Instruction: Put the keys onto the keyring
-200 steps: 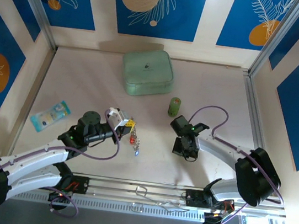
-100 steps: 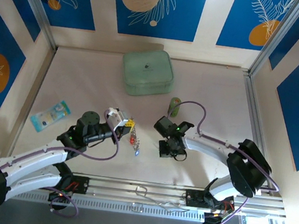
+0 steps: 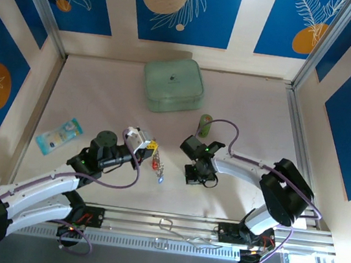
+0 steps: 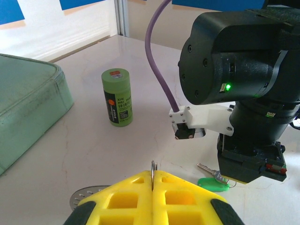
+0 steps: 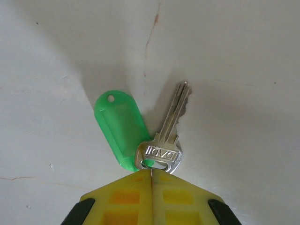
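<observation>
My left gripper (image 3: 151, 146) is shut on the keyring (image 4: 153, 168), and a thin silvery edge of the ring pokes up between the yellow fingers (image 4: 131, 199). Below it in the top view dangle the red key (image 3: 156, 163) and the blue key (image 3: 160, 179); yellow shows at the fingers, but I cannot tell key from finger. My right gripper (image 5: 152, 176) is low over the table, shut on the small ring of the green key (image 5: 164, 136), whose green tag (image 5: 121, 127) lies flat beside the blade. From the left wrist, that green key (image 4: 213, 183) sits under the right gripper (image 3: 196, 173).
A mint-green case (image 3: 173, 86) sits at the back centre. An upright green cylinder (image 3: 205, 124) stands just behind the right gripper. A blue packet (image 3: 59, 134) lies at the left. A silvery perforated piece (image 4: 84, 198) shows beside the left fingers.
The right arm has swung left toward the table's middle, closing the gap to the left gripper. The left arm and the hanging keys have stayed put.
</observation>
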You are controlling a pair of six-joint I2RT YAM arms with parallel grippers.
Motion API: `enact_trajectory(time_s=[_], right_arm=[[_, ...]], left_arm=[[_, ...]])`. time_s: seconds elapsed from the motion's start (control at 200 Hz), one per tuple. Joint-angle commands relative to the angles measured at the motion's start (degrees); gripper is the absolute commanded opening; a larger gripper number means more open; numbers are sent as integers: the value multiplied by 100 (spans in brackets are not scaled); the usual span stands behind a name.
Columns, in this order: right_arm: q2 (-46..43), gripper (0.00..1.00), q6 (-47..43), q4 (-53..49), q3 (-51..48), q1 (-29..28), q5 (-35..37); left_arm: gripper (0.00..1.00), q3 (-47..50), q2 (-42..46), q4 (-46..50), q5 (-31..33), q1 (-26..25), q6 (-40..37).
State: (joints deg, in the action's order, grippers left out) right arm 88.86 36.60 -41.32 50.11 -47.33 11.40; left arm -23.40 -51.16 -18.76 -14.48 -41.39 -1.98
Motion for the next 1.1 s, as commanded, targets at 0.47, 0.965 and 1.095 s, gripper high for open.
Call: enact_trajectory(time_s=[0.47, 0.965, 1.095], right_arm=[[-23, 29, 346, -28, 69, 81, -271], [-422, 35, 1770, -53, -280, 84, -520], [-396, 34, 1858, 129, -434, 84, -621]], left_arm=[[0, -178, 13, -141, -65, 4, -105], [0, -165, 32, -171, -132, 6, -119], [0, -164, 15, -198, -143, 0, -114]])
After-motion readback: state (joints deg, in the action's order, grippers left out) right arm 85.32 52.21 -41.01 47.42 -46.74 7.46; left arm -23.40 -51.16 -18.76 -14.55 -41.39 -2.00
